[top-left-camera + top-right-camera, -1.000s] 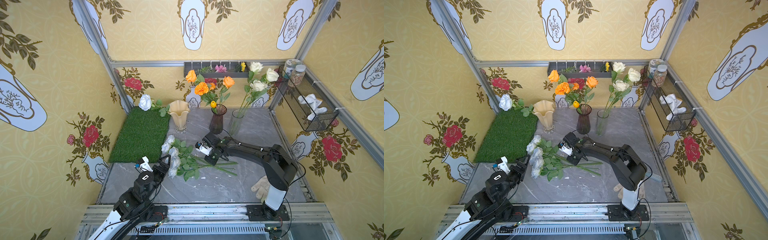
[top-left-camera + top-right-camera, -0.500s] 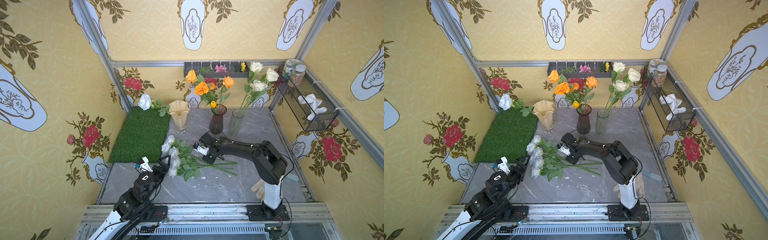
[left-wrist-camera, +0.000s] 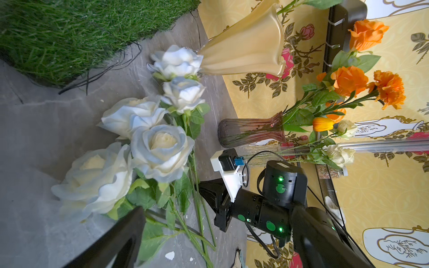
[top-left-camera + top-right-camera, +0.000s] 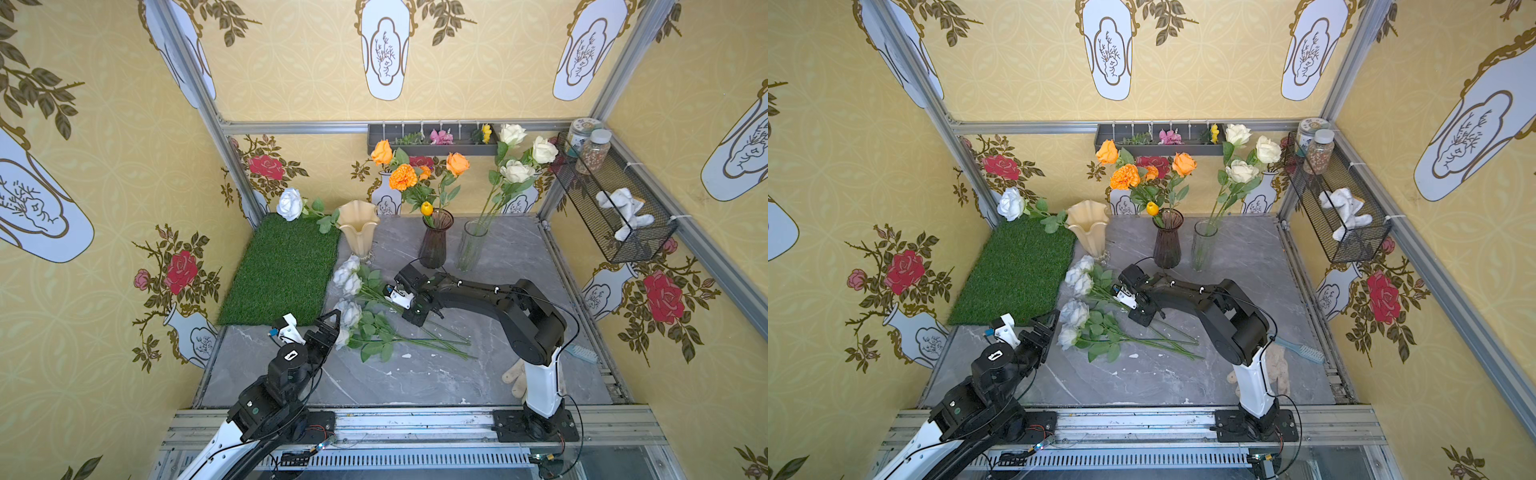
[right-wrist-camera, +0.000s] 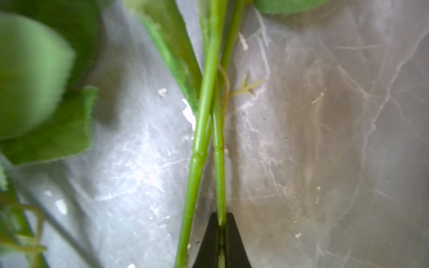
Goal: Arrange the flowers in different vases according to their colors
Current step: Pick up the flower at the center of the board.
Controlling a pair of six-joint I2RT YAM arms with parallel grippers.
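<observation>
**Right gripper (image 5: pixel 222 228) now clamped on one rose stem (image 5: pixel 219 162); it stood partly open a second ago.**

The fingertips have pinched the thinner stem, while a neighbouring stem (image 5: pixel 199 148) crosses it and passes outside them. That completes the grasp, so the lift toward a vase looks to be next. Both stems belong to the pale blue-white roses (image 4: pixel 350 286), which lie flat on the table (image 4: pixel 415 378) with their heads at the foot of the cream-amber vase (image 4: pixel 358 232). Their long axes run level with the table, and the cut ends point away from that vase toward the right arm's base. Leaves hide which bloom the held stem carries. The vase holds one white rose. The left gripper (image 4: pixel 326 332) is spread wide and holds nothing, near the roses farthest from the vase.
</observation>
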